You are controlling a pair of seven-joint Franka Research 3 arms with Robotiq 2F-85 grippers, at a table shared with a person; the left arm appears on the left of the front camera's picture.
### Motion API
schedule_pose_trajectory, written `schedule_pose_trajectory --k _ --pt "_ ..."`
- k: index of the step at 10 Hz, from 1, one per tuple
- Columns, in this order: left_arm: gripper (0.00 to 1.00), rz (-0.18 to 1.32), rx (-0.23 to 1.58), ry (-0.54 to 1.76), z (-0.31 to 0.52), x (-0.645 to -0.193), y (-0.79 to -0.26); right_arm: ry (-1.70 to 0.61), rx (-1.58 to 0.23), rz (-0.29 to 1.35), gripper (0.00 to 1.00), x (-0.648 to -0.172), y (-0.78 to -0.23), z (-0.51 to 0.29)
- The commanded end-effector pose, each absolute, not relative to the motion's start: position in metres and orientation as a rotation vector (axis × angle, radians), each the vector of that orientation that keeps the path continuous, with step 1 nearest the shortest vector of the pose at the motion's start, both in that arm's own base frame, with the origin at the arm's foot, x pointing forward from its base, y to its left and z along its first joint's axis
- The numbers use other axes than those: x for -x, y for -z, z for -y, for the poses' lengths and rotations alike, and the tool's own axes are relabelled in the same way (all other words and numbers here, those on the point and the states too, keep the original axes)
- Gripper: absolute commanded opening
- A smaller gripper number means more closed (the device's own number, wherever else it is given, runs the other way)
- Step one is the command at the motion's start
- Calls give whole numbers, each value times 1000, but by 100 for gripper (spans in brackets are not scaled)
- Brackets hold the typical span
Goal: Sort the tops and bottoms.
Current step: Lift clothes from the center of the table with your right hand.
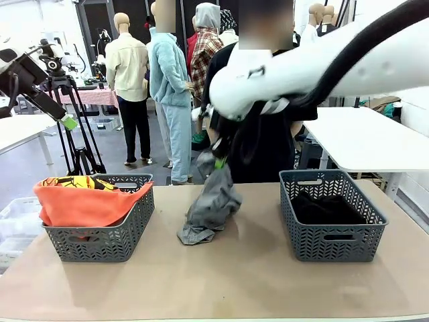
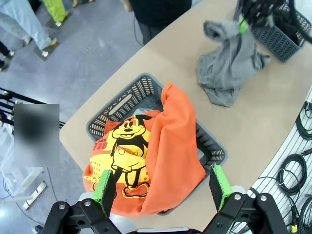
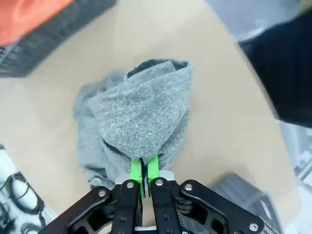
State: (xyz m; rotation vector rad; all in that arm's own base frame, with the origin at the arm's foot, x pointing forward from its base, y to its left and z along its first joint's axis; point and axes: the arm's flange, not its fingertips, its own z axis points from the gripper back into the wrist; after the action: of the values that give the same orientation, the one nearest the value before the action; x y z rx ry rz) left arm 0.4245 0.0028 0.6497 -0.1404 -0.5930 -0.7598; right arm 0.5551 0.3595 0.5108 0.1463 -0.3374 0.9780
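Note:
A mottled grey top (image 1: 212,203) hangs over the middle of the table, its lower end resting on the tabletop. My right gripper (image 1: 219,162) is shut on its upper fold. The right wrist view shows the green pads (image 3: 137,171) pinched on the grey cloth (image 3: 141,122). An orange T-shirt (image 1: 87,203) with a yellow print fills the left basket (image 1: 100,245). Black cloth, the bottoms (image 1: 328,208), lies in the right basket (image 1: 332,245). My left gripper (image 2: 162,186) hangs open high above the orange T-shirt (image 2: 170,151), touching nothing, at the far left of the front view (image 1: 67,121).
A person in black (image 1: 268,151) stands at the table's far edge, behind the hanging top. A camera tripod (image 1: 77,147) stands off the table's far left. Bare tabletop (image 1: 234,282) stretches along the front between the baskets. Cables (image 2: 300,161) lie beyond the table edge.

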Motion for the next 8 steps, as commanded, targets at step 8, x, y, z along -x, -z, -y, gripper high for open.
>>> schedule_pose_trajectory --k 8 --pt "100 599 131 760 -2 -423 -648 -1042 -86 660 0 -493 -604 -346"
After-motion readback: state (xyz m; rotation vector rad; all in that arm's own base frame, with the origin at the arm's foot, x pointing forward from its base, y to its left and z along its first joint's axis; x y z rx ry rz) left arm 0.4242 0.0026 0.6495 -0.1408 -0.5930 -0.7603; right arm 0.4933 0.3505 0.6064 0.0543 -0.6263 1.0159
